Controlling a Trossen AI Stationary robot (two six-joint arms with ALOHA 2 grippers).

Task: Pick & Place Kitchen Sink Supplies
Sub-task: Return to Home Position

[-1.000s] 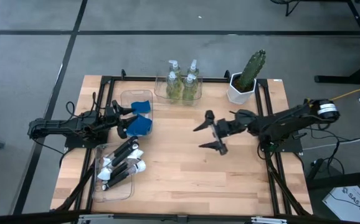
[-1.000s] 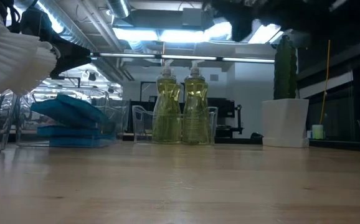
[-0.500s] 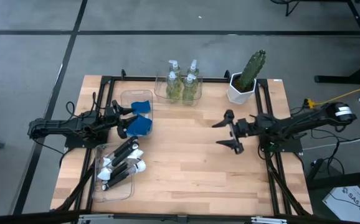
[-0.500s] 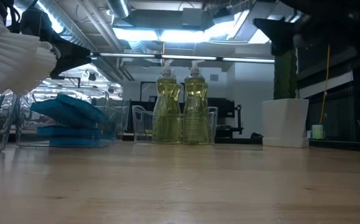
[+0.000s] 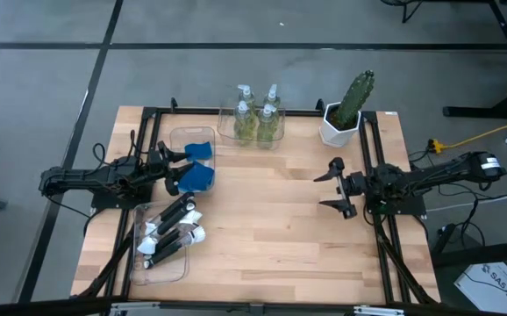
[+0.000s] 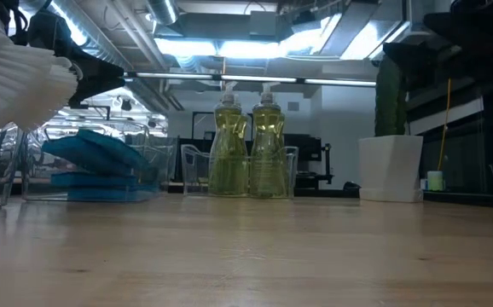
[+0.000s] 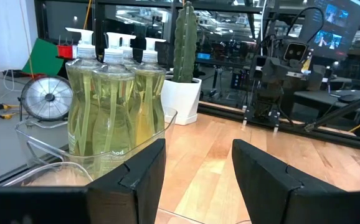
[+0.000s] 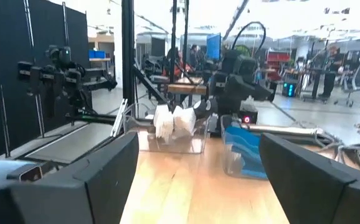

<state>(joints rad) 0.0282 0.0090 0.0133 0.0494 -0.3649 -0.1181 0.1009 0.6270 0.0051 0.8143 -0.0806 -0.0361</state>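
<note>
Several pump bottles of yellow-green soap (image 5: 255, 121) (image 6: 248, 147) (image 7: 108, 102) stand upright in a clear bin at the far edge. Blue sponges (image 5: 198, 167) (image 6: 93, 160) lie stacked in a clear bin at the left. Black-handled brushes with white heads (image 5: 173, 232) (image 8: 172, 122) lie in a clear bin near the left front. My left gripper (image 5: 180, 172) (image 7: 198, 155) hovers open and empty beside the sponges. Over the right part of the table, my right gripper (image 5: 321, 190) (image 8: 198, 162) is open and empty.
A green cactus in a white pot (image 5: 345, 112) (image 6: 391, 162) stands at the far right corner. Bare wooden tabletop (image 5: 262, 228) lies between the two arms and toward the near edge. A black metal frame (image 5: 148, 118) runs along the table's sides.
My right gripper has drawn back from the table's middle toward the right edge, staying open and empty, with its arm folding back. The left arm and all supplies have kept still.
</note>
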